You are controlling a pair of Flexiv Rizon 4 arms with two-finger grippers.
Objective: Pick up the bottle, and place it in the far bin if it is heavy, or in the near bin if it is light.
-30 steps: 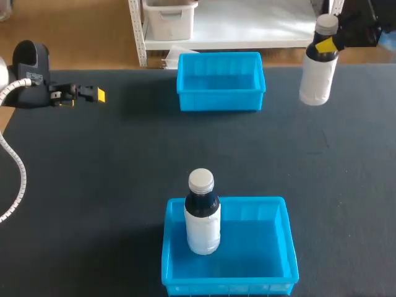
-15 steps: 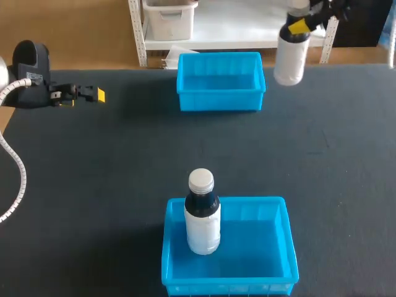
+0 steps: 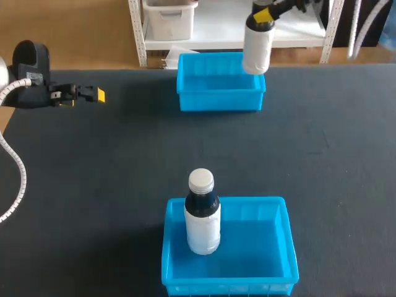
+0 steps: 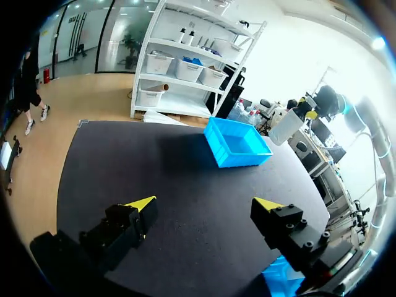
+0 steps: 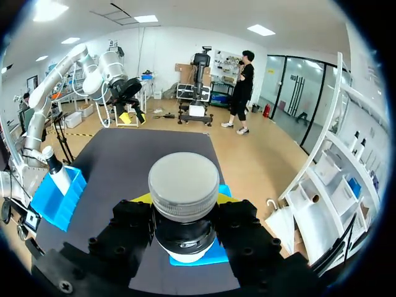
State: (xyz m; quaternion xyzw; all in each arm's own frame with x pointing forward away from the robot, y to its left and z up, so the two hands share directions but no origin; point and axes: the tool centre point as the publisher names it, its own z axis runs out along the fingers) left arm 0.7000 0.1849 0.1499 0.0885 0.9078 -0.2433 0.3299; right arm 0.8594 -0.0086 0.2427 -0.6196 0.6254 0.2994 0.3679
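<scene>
A white bottle [image 3: 257, 46] with a dark neck hangs above the right rim of the far blue bin [image 3: 219, 99]. My right gripper [image 3: 263, 13] is shut on its neck just under the cap. In the right wrist view the grey cap [image 5: 184, 185] fills the space between the yellow tips, with blue of the far bin [image 5: 195, 257] below it. A second bottle [image 3: 202, 216] stands upright in the near blue bin [image 3: 229, 281], at its left side. My left gripper [image 3: 99, 94] rests at the table's far left, open [image 4: 204, 207] with nothing between its fingers.
The dark table mat [image 3: 124, 161] lies bare between the two bins and on both sides. A white shelf unit stands just behind the far bin, past the table's edge.
My right arm has carried the bottle leftward from the table's far right to above the far bin's right rim. The left arm and the bottle in the near bin have stayed still.
</scene>
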